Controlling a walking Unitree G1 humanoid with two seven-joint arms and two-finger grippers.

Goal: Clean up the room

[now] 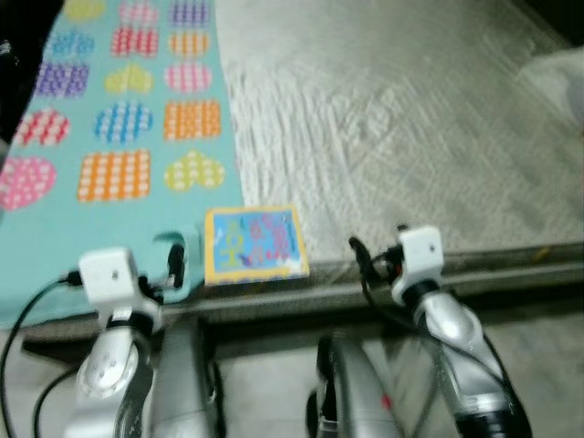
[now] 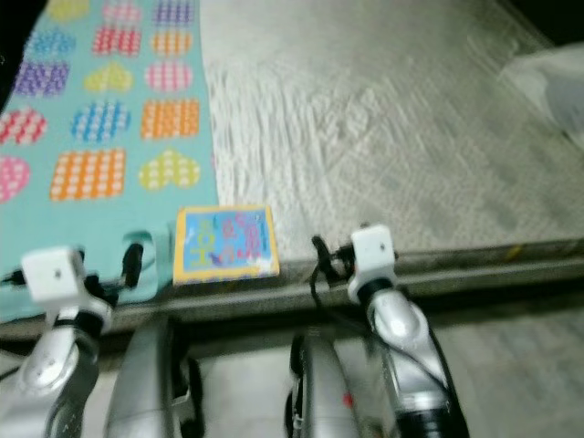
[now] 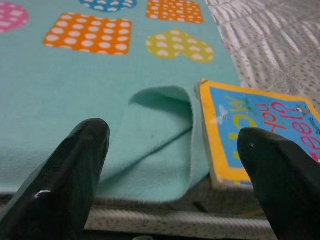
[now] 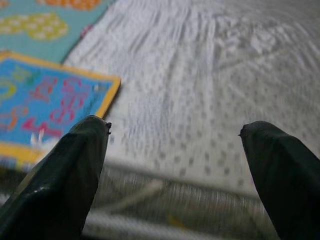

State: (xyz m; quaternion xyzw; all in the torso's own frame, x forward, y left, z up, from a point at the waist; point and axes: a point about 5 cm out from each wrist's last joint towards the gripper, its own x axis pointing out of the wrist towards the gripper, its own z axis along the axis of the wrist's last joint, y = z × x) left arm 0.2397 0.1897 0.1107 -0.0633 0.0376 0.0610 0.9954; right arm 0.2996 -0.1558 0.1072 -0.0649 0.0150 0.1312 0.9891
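Closest to the camera are the robot's two silver arms, both raised at the near edge of a bed. The left gripper has its two black fingers spread wide apart with nothing between them, sitting just off the bed edge and pointing at a folded-over corner of the teal fleece blanket with colourful dotted hearts and squares. The right gripper is spread open too, empty, hovering right at the edge of the mattress over the white dotted quilted bedspread. Between the two grippers, a bit nearer the left one, lies a small square board book with a yellow border and blue cover with red and yellow lettering. It's flat on the bed right at the near edge, its left side touching the blanket's curled corner, the rest of it on the white bedspread. Further back the teal blanket covers the left part of the bed and the white bedspread the right. At the far right there's something pale and blurry, can't tell what it is.
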